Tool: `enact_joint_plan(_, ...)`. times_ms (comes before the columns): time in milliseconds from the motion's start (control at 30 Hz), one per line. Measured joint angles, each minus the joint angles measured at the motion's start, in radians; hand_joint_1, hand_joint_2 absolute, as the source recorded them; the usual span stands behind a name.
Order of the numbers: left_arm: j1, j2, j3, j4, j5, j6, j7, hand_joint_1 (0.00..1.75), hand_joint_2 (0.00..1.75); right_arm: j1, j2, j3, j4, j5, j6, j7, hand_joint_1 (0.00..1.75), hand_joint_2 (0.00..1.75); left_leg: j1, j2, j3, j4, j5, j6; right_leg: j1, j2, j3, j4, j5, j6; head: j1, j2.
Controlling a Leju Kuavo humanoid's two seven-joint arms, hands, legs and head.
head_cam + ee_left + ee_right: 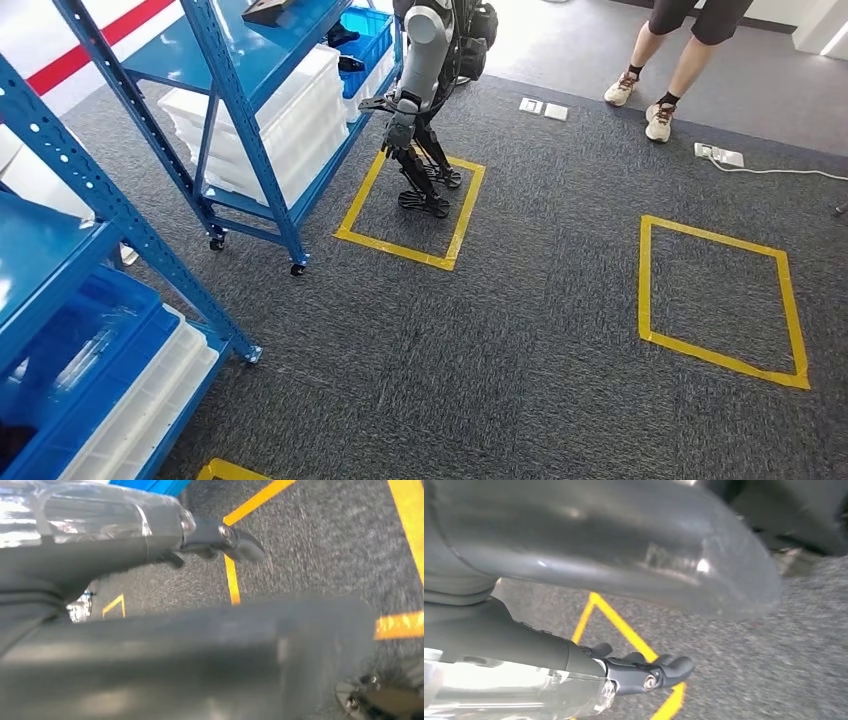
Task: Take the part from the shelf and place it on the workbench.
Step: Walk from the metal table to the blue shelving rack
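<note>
A dark flat part (268, 10) lies on the upper board of the far blue shelf (240, 130). My left hand (220, 539) hangs beside my body above the grey carpet, its dark fingers stretched out with nothing in them. My right hand (644, 672) hangs the same way over a yellow tape line, fingers loosely extended and holding nothing.
Another silver humanoid robot (425, 60) stands in a yellow tape square (410, 205) at the far shelf, which holds white bins (290, 120). A second blue shelf (90, 300) with a blue bin is close on my left. A person (680, 50) stands far right near floor sockets (720, 155).
</note>
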Motion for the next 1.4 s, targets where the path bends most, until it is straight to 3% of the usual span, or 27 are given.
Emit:
enact_joint_plan(67,-0.001,0.0,0.0,0.001,-0.001,0.004,0.0,0.0,0.0,-0.003,0.001,0.0,-0.001,-0.001,0.0,0.0,0.0,0.0,-0.006,-0.021,-0.007,0.004,0.003,0.028,-0.004,-0.018,0.003,0.004,-0.005,0.008,0.003,0.0)
enact_joint_plan(100,-0.002,0.001,0.0,0.001,-0.001,0.004,0.0,0.0,0.0,-0.004,0.002,0.0,-0.001,-0.001,0.0,0.0,0.0,0.0,-0.006,-0.035,-0.011,0.004,0.007,0.038,-0.007,-0.01,0.004,0.008,-0.012,0.013,0.005,0.0)
enact_joint_plan(167,-0.005,0.002,0.0,0.002,0.0,0.005,0.0,0.0,0.0,-0.001,0.002,0.0,-0.002,-0.001,0.0,0.0,0.0,0.0,-0.006,-0.072,-0.02,0.002,0.017,0.053,-0.013,0.042,-0.014,0.059,-0.06,0.022,0.011,0.0)
enact_joint_plan(233,-0.007,0.002,0.0,0.002,0.0,0.005,0.0,0.0,0.0,0.004,0.002,0.0,-0.002,-0.001,0.0,0.0,0.0,0.0,-0.011,-0.108,-0.033,0.002,0.026,0.063,-0.016,0.097,-0.063,0.182,-0.137,0.022,0.02,0.0)
enact_joint_plan(300,-0.006,0.003,0.0,0.002,0.0,0.005,0.0,0.0,0.0,0.008,0.002,0.0,-0.001,-0.001,0.0,0.0,0.0,0.0,-0.018,-0.148,-0.042,0.003,0.035,0.067,-0.014,0.109,-0.102,0.278,-0.169,0.012,0.026,0.0)
enact_joint_plan(333,-0.005,0.003,0.0,0.003,0.001,0.005,0.0,0.0,0.0,0.008,0.002,0.0,-0.001,-0.002,0.0,0.0,0.0,0.0,-0.02,-0.168,-0.044,0.003,0.038,0.068,-0.012,0.113,-0.101,0.277,-0.155,0.005,0.027,0.0)
enact_joint_plan(367,-0.004,0.003,0.0,0.003,0.001,0.005,0.0,0.0,0.0,0.006,0.002,0.0,-0.001,-0.002,0.0,0.0,0.0,0.0,-0.022,-0.186,-0.046,0.003,0.042,0.067,-0.009,0.119,-0.084,0.238,-0.123,-0.003,0.027,0.0)
enact_joint_plan(400,-0.003,0.003,0.0,0.004,0.002,0.005,0.0,0.0,0.0,0.003,0.002,0.0,-0.001,-0.002,0.0,0.0,0.0,0.0,-0.022,-0.201,-0.047,0.002,0.045,0.066,-0.005,0.133,-0.056,0.172,-0.083,-0.012,0.027,0.0)
enact_joint_plan(467,-0.004,0.0,0.0,0.006,0.002,0.007,0.0,0.0,0.0,-0.001,0.001,0.0,-0.001,-0.002,0.0,0.0,0.0,0.0,-0.019,-0.228,-0.05,0.002,0.053,0.058,0.002,0.182,-0.006,0.05,-0.032,-0.027,0.026,0.0)
enact_joint_plan(533,-0.004,-0.003,0.0,0.006,0.003,0.008,0.001,0.0,0.0,-0.003,0.0,0.0,-0.001,-0.002,0.0,0.0,0.0,0.0,-0.011,-0.251,-0.056,-0.002,0.064,0.045,0.007,0.207,0.009,0.006,-0.023,-0.036,0.027,0.0)
enact_joint_plan(567,-0.002,-0.004,0.0,0.006,0.003,0.009,0.003,0.0,0.0,-0.005,0.0,0.0,-0.001,-0.002,0.0,0.0,0.0,0.0,-0.008,-0.262,-0.06,-0.008,0.07,0.036,0.01,0.198,0.01,-0.001,-0.016,-0.039,0.029,0.0)
enact_joint_plan(600,0.0,-0.004,0.0,0.006,0.004,0.01,0.005,0.0,0.0,-0.007,0.001,0.0,-0.002,-0.002,0.0,0.0,0.0,0.0,-0.007,-0.258,-0.063,-0.009,0.074,0.031,0.01,0.186,0.012,-0.013,-0.006,-0.04,0.03,0.0)
enact_joint_plan(633,0.002,-0.004,0.0,0.007,0.004,0.012,0.007,0.0,0.0,-0.009,0.003,0.0,-0.002,-0.002,0.0,0.0,0.0,0.0,-0.01,-0.229,-0.069,-0.003,0.067,0.027,0.01,0.174,0.015,-0.03,0.007,-0.042,0.028,0.0)
enact_joint_plan(667,0.003,-0.003,0.0,0.007,0.004,0.014,0.009,0.0,0.0,-0.009,0.004,0.0,-0.001,-0.002,0.0,-0.001,0.0,0.0,-0.015,-0.192,-0.082,0.019,0.045,0.026,0.01,0.16,0.018,-0.048,0.022,-0.042,0.023,0.0)
enact_joint_plan(733,0.001,-0.002,0.0,0.008,0.004,0.019,0.009,0.0,0.0,-0.004,0.004,0.0,-0.001,-0.002,-0.001,-0.002,0.0,0.0,-0.021,-0.124,-0.122,0.115,-0.027,0.023,0.012,0.129,0.016,-0.064,0.037,-0.043,0.011,0.0)
enact_joint_plan(800,0.001,-0.002,0.0,0.008,0.004,0.02,0.009,0.0,0.0,0.003,0.005,0.0,0.0,-0.003,-0.001,-0.003,0.0,0.0,-0.016,-0.117,-0.15,0.208,-0.074,0.014,0.012,0.093,0.008,-0.06,0.04,-0.044,0.005,0.0)
enact_joint_plan(833,0.001,-0.002,0.0,0.008,0.004,0.021,0.008,0.0,0.0,0.004,0.006,0.0,0.0,-0.003,0.0,-0.003,0.0,0.0,-0.013,-0.115,-0.143,0.216,-0.073,0.008,0.011,0.076,0.002,-0.056,0.039,-0.042,0.003,0.0)
enact_joint_plan(867,0.002,0.0,0.0,0.008,0.004,0.022,0.008,0.0,0.0,0.003,0.008,0.0,0.0,-0.003,-0.001,-0.003,0.0,0.0,-0.009,-0.109,-0.117,0.186,-0.057,0.002,0.009,0.061,-0.003,-0.049,0.037,-0.039,0.002,0.0)
enact_joint_plan(933,0.001,0.001,0.0,0.008,0.004,0.024,0.007,0.0,0.0,0.0,0.009,0.0,0.0,-0.003,-0.001,-0.004,0.0,0.0,-0.005,-0.055,-0.034,0.068,-0.018,-0.007,0.005,0.039,-0.014,-0.025,0.027,-0.026,-0.002,0.0)
enact_joint_plan(1000,-0.001,0.001,0.001,0.008,0.004,0.026,0.005,0.0,0.0,-0.002,0.007,0.0,0.0,-0.003,-0.002,-0.005,0.0,0.0,-0.006,-0.005,0.011,-0.003,-0.005,0.003,0.004,0.022,-0.02,0.001,0.013,-0.009,-0.003,0.0)
enact_joint_plan(1033,-0.003,0.001,0.001,0.009,0.004,0.028,0.004,0.0,0.0,-0.003,0.006,0.0,0.0,-0.003,-0.002,-0.005,0.0,0.0,-0.009,-0.002,0.009,-0.006,-0.008,0.015,0.004,0.014,-0.02,0.007,0.009,-0.003,-0.002,0.0)
enact_joint_plan(1100,-0.003,0.002,0.001,0.009,0.004,0.03,0.003,0.0,0.0,-0.004,0.006,0.0,-0.001,-0.003,-0.002,-0.006,0.0,0.0,-0.011,-0.029,0.003,-0.006,0.0,0.036,-0.001,-0.002,-0.016,0.01,0.006,0.006,0.003,0.0)
enact_joint_plan(1167,-0.006,0.003,0.001,0.01,0.004,0.032,0.003,0.0,0.0,-0.002,0.007,0.0,-0.002,-0.003,-0.002,-0.006,0.0,0.0,-0.01,-0.063,-0.005,-0.008,0.01,0.05,-0.006,0.028,-0.026,0.042,-0.028,0.017,0.007,0.0)
enact_joint_plan(1233,-0.009,0.003,0.001,0.01,0.005,0.034,0.003,0.0,0.0,0.002,0.006,0.0,-0.001,-0.003,-0.001,-0.006,0.0,0.0,-0.011,-0.098,-0.016,-0.008,0.02,0.062,-0.011,0.083,-0.066,0.148,-0.101,0.024,0.016,0.0)
enact_joint_plan(1300,-0.008,0.003,0.001,0.01,0.006,0.037,0.003,0.0,0.0,0.006,0.007,0.0,-0.001,-0.003,-0.001,-0.006,0.0,0.0,-0.015,-0.136,-0.026,-0.007,0.029,0.067,-0.012,0.106,-0.113,0.269,-0.155,0.022,0.023,0.0)
enact_joint_plan(1333,-0.007,0.004,0.001,0.011,0.006,0.038,0.003,0.0,0.0,0.006,0.007,0.0,-0.001,-0.003,-0.001,-0.006,0.0,0.0,-0.018,-0.155,-0.029,-0.007,0.032,0.068,-0.012,0.11,-0.121,0.29,-0.154,0.017,0.025,0.0)
enact_joint_plan(1400,-0.005,0.005,0.001,0.011,0.007,0.039,0.003,0.0,0.0,0.003,0.007,0.0,-0.001,-0.003,-0.001,-0.006,0.0,0.0,-0.021,-0.19,-0.032,-0.007,0.039,0.067,-0.009,0.124,-0.085,0.212,-0.094,0.002,0.026,0.0)
